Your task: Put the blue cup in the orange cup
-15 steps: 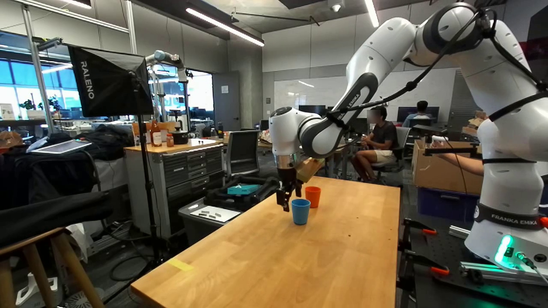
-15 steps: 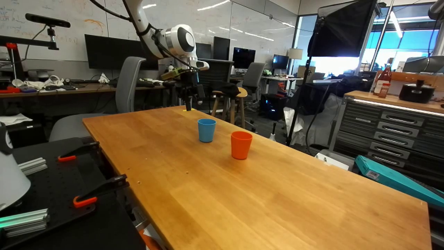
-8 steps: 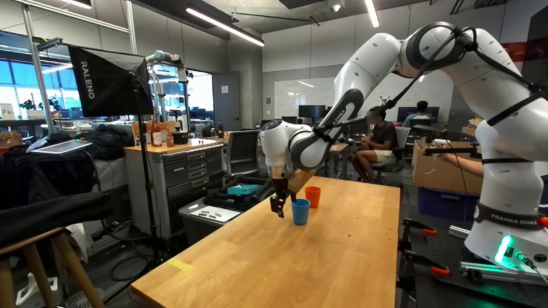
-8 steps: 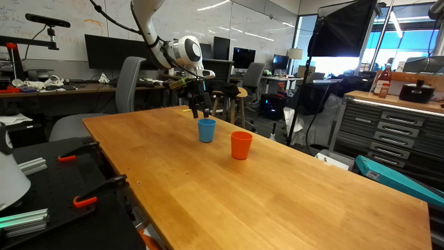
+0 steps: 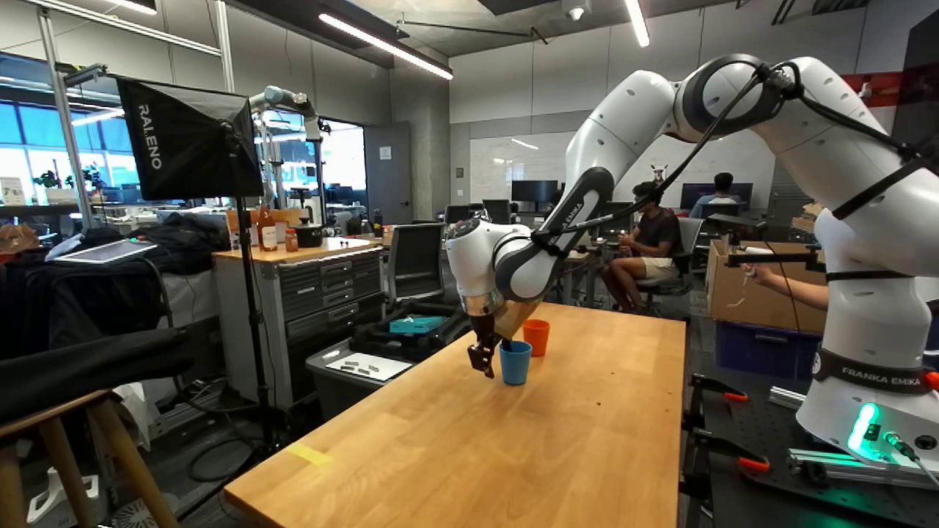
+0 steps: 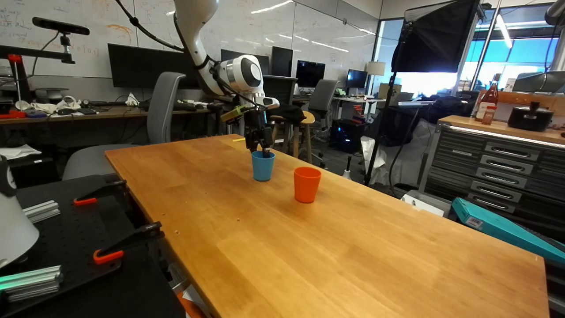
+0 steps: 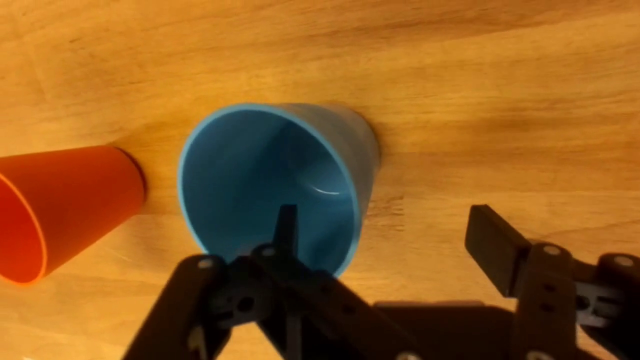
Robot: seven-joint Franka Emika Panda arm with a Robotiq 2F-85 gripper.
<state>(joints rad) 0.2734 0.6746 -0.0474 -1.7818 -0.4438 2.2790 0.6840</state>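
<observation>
- The wooden table is pale and grained, with a strip of yellow tape near its edge and a few small dark marks.
- The blue cup stands upright on it; the orange cup, also upright, is near, with wood showing between the 2.
- The gripper is spread wide: 1 finger is at the blue cup's mouth, how deep I cannot tell, and its mate is over the wood outside the cup.
- 2 black clamps with orange tips sit by the table's side.
- A softbox lettered RALENO stands near a tool cabinet topped with a bottle and a black pot.
- In an exterior view, a whiteboard bears faint writing above a dark monitor and a grey chair.
- 1 person sits in a dark shirt and pale shorts; another is farther back.
</observation>
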